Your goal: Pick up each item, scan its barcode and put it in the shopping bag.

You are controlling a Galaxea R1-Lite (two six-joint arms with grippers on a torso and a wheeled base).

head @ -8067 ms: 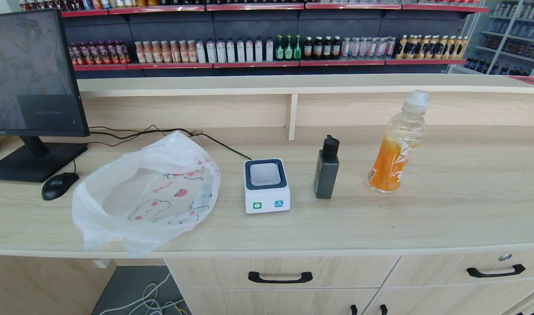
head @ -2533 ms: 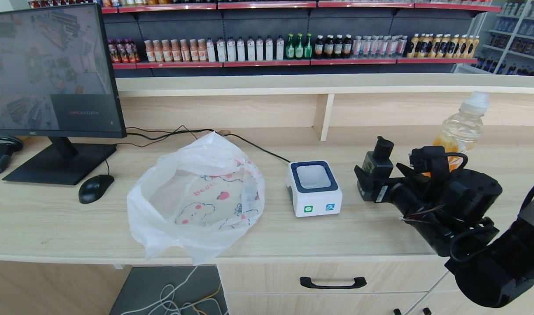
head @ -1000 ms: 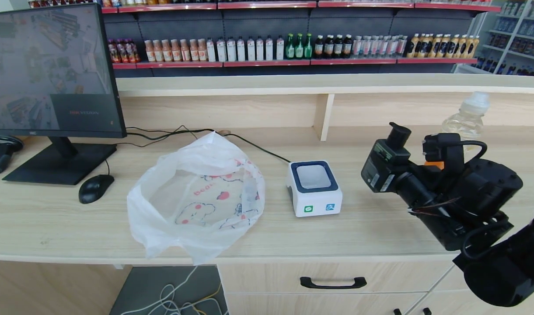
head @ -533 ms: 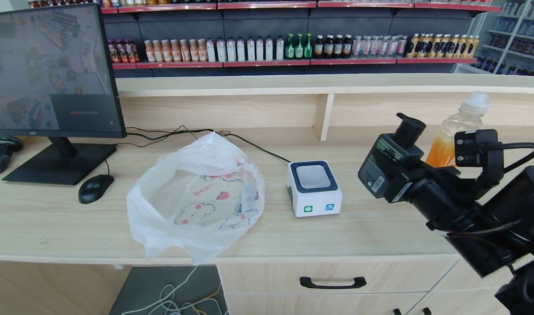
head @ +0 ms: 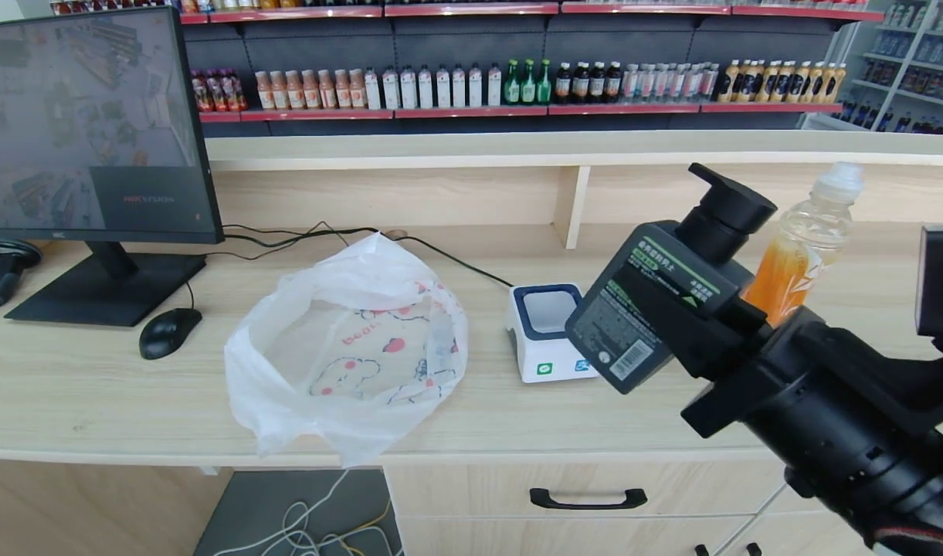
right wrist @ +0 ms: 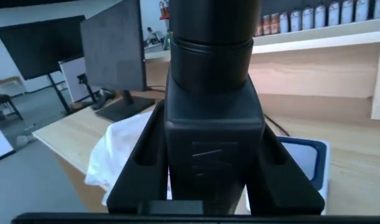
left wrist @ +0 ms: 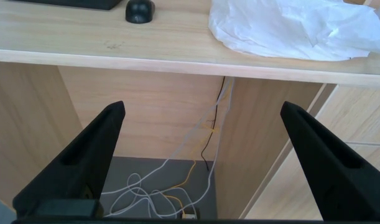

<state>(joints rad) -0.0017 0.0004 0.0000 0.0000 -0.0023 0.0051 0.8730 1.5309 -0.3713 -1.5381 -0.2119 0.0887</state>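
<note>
With the right gripper (head: 730, 328) clenched on the dark pump bottle (head: 649, 309), held it tilted above the counter (head: 93, 401) at right of centre, barcode turned up toward the head view. Judged as the scan step: called next for swinging the label down over the scanner (head: 544, 324), just lower left of the bottle, then onward to the shopping bag (head: 347, 347) at centre left. Hung the left gripper (left wrist: 202, 107) spread open, low beneath the counter edge.
</note>
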